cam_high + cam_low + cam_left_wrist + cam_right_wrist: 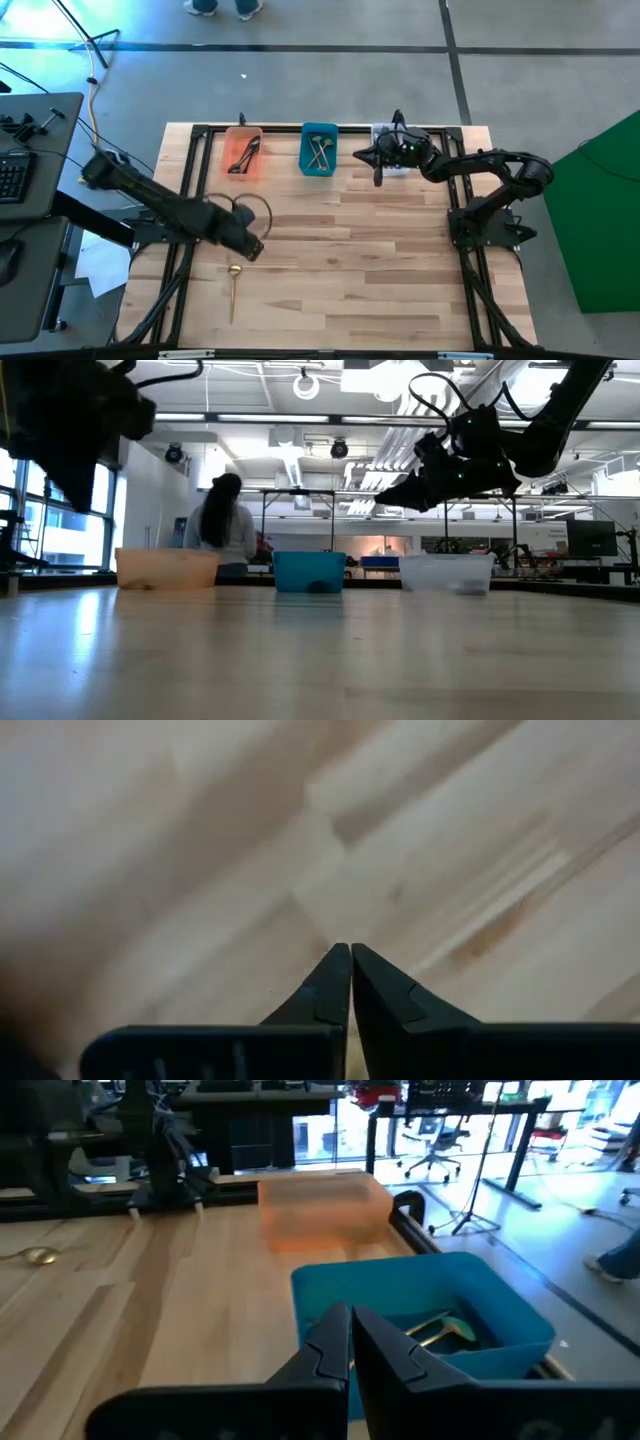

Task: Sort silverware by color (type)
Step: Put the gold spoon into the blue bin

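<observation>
One gold spoon [233,285] lies flat on the wood near the table's near-left part, its bowl [40,1257] showing in the right wrist view. Two or three gold spoons [440,1330] lie in the teal bin [318,148]. Dark spoons [245,155] lie in the orange bin [243,152]. My left gripper [350,948] is shut and hangs over bare wood just beyond the loose gold spoon [250,246]. My right gripper [350,1310] is shut, raised above the clear bin [446,573] and pointing toward the teal bin. Its arm hides what is in the clear bin in the high view.
The three bins stand in a row along the table's far edge: orange [167,568], teal [309,571], clear. A black frame [190,135] runs round the table. The middle and near part of the tabletop [360,270] is bare wood except for the loose gold spoon. A person [225,525] stands beyond the table.
</observation>
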Controlling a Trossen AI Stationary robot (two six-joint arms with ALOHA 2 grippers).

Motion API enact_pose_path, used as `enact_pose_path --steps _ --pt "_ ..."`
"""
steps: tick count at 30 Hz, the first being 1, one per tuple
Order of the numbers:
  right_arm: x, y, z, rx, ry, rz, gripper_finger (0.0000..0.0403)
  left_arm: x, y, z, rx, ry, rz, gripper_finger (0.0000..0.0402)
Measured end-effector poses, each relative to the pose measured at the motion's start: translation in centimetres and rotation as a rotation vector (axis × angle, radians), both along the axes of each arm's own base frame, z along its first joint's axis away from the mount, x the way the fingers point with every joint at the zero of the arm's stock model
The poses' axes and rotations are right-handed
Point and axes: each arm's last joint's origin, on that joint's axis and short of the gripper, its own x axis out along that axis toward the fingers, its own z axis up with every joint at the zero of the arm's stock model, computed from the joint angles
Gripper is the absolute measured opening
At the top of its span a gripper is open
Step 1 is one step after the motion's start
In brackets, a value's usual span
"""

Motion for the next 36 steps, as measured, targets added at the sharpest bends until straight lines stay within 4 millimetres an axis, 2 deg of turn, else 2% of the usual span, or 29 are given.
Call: enact_pose_path --steps 4,10,16,20,24,28,36 --pt "0.3 0.6 -0.3 0.023 0.024 0.041 0.0 0.5 -2.6 -1.2 -0.079 0.07 0.115 0.0024" --pt "0.8 1.7 -0.8 0.047 0.075 0.089 0.0 0.8 -6.0 -1.7 -0.12 0.096 0.274 0.0071" --pt "1.3 2.5 -0.6 0.037 0.058 0.122 0.0 0.3 -8.6 -4.1 -0.193 0.287 0.378 0.012" --pt "1.5 2.8 -0.6 0.032 0.049 0.138 0.0 0.6 -10.0 -5.3 -0.228 0.284 0.41 0.0148" --pt "1.5 2.8 -0.6 0.033 0.048 0.143 0.0 0.8 -10.6 -5.7 -0.247 0.252 0.447 0.0167" --pt "1.5 2.8 -0.5 0.033 0.047 0.143 0.0 0.2 -10.2 -6.1 -0.216 0.294 0.518 0.017" --pt "1.5 2.8 -0.5 0.035 0.048 0.143 0.0 -0.4 -9.0 -7.5 -0.145 0.251 0.557 0.0142"
